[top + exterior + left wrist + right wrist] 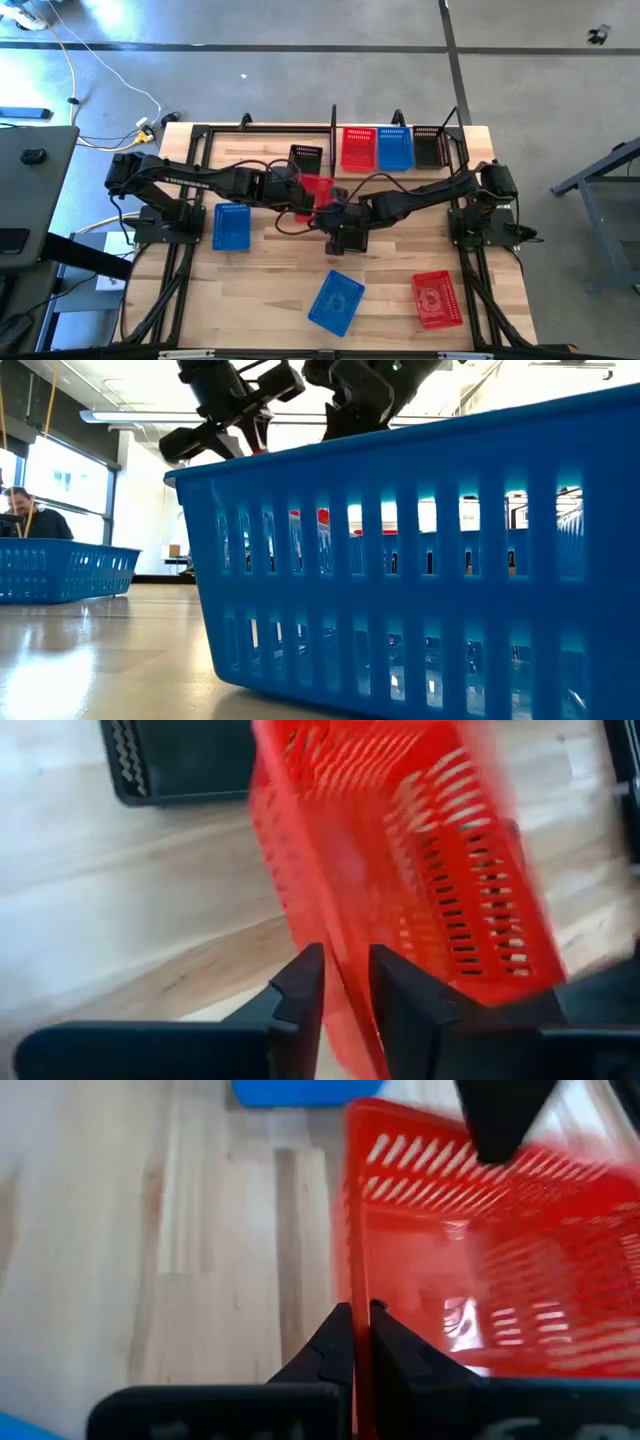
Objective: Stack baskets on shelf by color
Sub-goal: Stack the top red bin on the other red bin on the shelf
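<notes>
A red basket (318,192) is up over the middle of the table, tilted, between my two grippers. My left gripper (297,193) reaches in from the left and is opening to let go of it (345,1005). My right gripper (338,218) comes from the right and near side and is shut on it. The shelf (450,150) at the far edge holds a red basket (357,148), a blue basket (394,148) and a black basket (427,147) side by side. A black basket (306,158) stands on the table behind the held one. My left gripper has one mesh side wall (340,945) of the red basket loosely between its two fingers, one finger inside and one outside. The basket is lifted clear of the table and tilted. My right gripper pinches another side wall of the red basket at its rim (357,1280), one finger inside and one outside. The wall stands edge-on between the fingers (335,1342). The basket hangs clear of the wood, and the left arm's finger (500,1120) shows at its far side.
On the table lie a blue basket (231,226) at the left, a blue basket (336,302) near the front edge, filling the low view (420,580), and a red basket (437,299) at the front right. A person (30,520) sits beyond the table.
</notes>
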### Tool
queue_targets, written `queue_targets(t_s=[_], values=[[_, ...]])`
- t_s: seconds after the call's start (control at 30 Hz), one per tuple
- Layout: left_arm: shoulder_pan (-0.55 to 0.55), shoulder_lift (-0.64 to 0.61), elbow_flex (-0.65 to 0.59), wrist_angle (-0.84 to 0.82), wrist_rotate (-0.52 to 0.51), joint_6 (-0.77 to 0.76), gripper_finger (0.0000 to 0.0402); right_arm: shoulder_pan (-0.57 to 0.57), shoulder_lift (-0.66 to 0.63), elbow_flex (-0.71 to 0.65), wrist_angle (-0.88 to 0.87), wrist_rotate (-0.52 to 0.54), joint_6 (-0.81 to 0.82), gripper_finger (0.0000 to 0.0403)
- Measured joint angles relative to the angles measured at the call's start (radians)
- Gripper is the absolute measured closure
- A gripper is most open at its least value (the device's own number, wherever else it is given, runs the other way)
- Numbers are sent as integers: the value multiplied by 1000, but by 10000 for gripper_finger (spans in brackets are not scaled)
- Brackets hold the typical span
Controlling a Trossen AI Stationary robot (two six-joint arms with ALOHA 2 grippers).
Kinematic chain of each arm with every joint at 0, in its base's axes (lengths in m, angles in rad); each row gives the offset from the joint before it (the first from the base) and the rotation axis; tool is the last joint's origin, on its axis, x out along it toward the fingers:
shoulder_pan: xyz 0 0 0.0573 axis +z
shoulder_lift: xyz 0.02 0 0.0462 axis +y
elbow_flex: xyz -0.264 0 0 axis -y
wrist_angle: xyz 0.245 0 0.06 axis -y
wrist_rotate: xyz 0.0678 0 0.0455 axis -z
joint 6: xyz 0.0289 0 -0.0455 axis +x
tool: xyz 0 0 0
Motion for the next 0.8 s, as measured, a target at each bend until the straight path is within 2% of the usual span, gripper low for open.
queue_targets(t_s=[0.2, 0.37, 0.8], values=[[42, -1, 0, 0, 27, 168, 285, 13, 0, -2, -32, 22, 113, 402], [103, -4, 0, -2, 113, 329, 265, 39, -7, -2, -58, 44, 179, 402], [207, -81, 2, 1, 146, 687, 270, 78, -77, -1, -166, 44, 316, 403]])
